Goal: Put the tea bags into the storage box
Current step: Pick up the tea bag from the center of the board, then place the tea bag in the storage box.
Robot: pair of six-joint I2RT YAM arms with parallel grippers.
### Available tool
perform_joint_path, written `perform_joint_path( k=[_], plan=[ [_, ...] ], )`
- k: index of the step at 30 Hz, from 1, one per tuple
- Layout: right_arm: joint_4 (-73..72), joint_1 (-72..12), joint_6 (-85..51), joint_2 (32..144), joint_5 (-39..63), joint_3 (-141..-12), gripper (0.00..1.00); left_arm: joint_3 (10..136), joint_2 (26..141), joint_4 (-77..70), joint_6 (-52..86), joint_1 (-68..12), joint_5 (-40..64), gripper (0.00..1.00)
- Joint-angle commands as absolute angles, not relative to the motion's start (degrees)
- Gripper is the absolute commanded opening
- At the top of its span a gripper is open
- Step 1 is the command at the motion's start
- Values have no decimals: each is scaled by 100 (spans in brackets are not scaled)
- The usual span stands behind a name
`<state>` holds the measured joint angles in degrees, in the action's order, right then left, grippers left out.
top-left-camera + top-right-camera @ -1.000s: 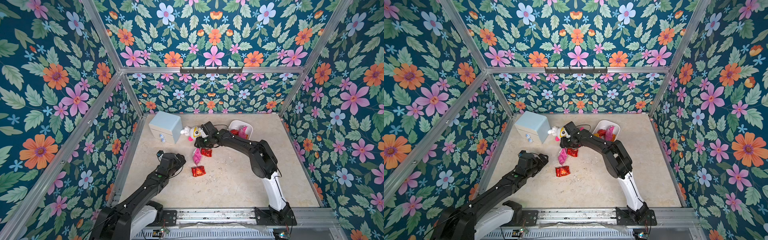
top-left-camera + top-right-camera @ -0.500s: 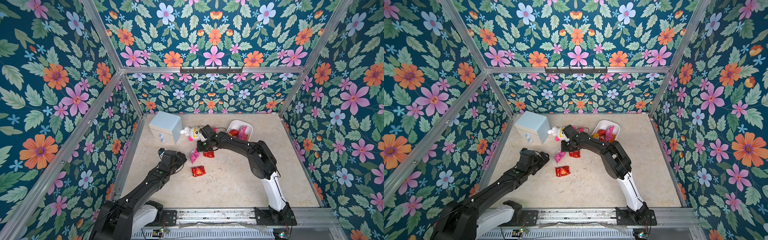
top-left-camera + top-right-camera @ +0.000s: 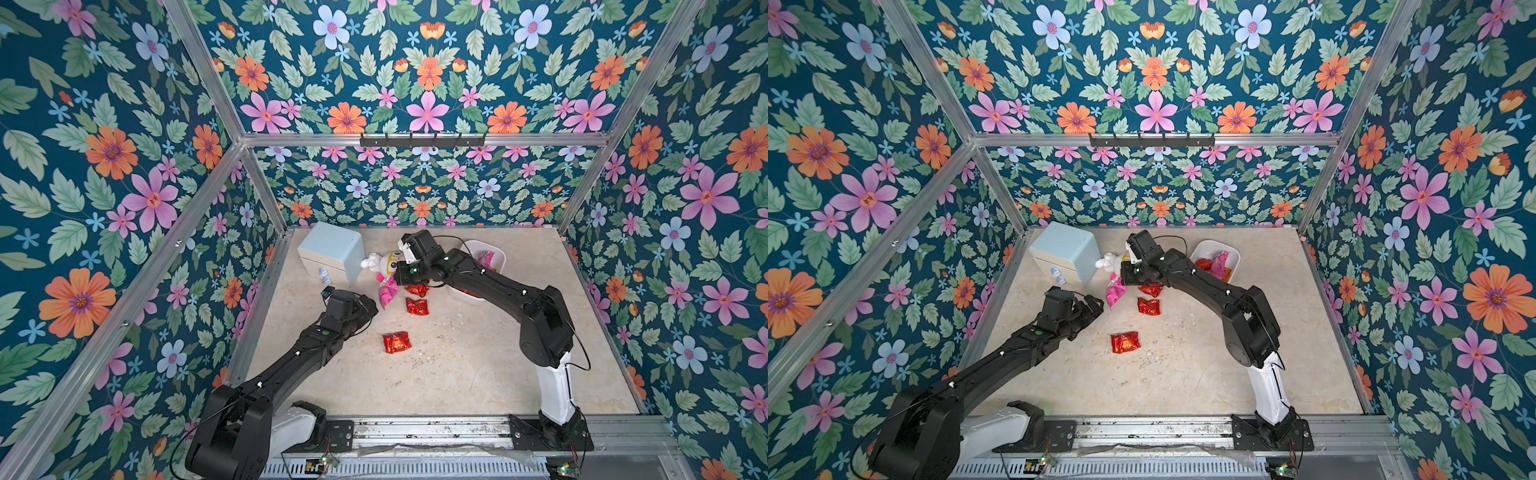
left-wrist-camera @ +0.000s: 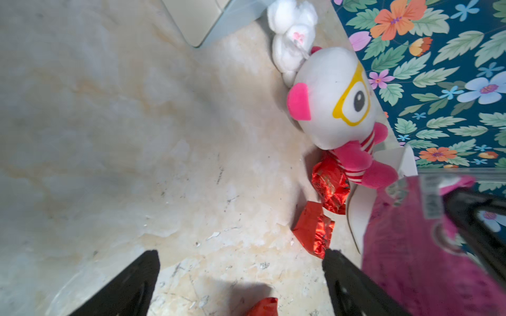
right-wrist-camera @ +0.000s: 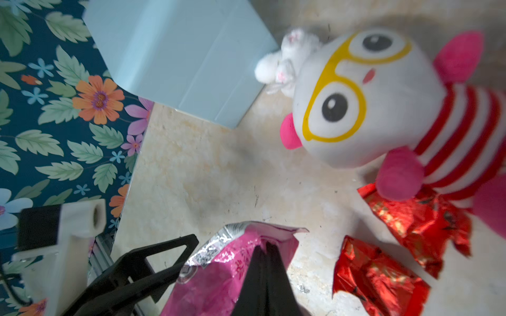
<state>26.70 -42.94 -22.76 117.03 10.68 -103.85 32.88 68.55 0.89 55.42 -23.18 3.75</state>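
Under both grippers: pale marbled counter (image 3: 457, 374). Ahead of the right gripper (image 5: 265, 246), off to one side: pale blue cabinet (image 3: 332, 249), no part of the job. Behind that gripper, back past its wrist and partly under the forearm: white storage box (image 3: 1235, 253), with several tea bags inside. Just ahead of the gripper: plush doll (image 5: 356, 104), lying on the counter with a pink limb over a red sachet.

Clenched in the right gripper: pink tea bag (image 5: 227, 273), pinched near its top edge. Cannot tell whether clear of the counter. Just beside the gripper, flat on the counter: two red tea bags (image 5: 377, 279). Farther off, near the left gripper (image 4: 241, 254): a third (image 3: 397, 342). Left gripper released, jaws wide, nothing between, close beside the held bag.

Step in hand, judging by this: pink bag grasped, carry to the box due. Next calls for a lift clear of doll and red sachets, a swing back over the box rim, then release. Thin foil pinch, so best kept smooth.
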Motion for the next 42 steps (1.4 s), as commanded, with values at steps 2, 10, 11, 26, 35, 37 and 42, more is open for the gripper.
perform_joint_path(
  k=[2, 10, 11, 26, 35, 37, 42],
  plan=[
    [3167, -3859, -2107, 11425, 606, -10481, 0, 3735, 7233, 75, 5202, -2508, 642, 99],
    [3157, -2695, -1767, 10763, -80, -9958, 0, 4320, 7919, 167, 5019, -3030, 577, 99],
    [3144, -2561, -1697, 10747, -166, -9917, 0, 4338, 7950, 167, 5025, -3070, 563, 99],
    [3395, -1748, -1105, 12308, -906, -10847, 0, 4157, 7687, 384, 5055, -3164, 214, 99],
    [3935, -1748, -922, 12820, -1046, -11721, 21, 4006, 7523, 439, 5068, -3164, 90, 99],
    [4057, -1746, -931, 12714, -1003, -11764, 29, 4002, 7523, 439, 5057, -3164, 65, 99],
    [3959, -1952, -1076, 12049, -696, -11265, 41, 3910, 7519, 215, 5161, -3164, 62, 99]
  ],
)
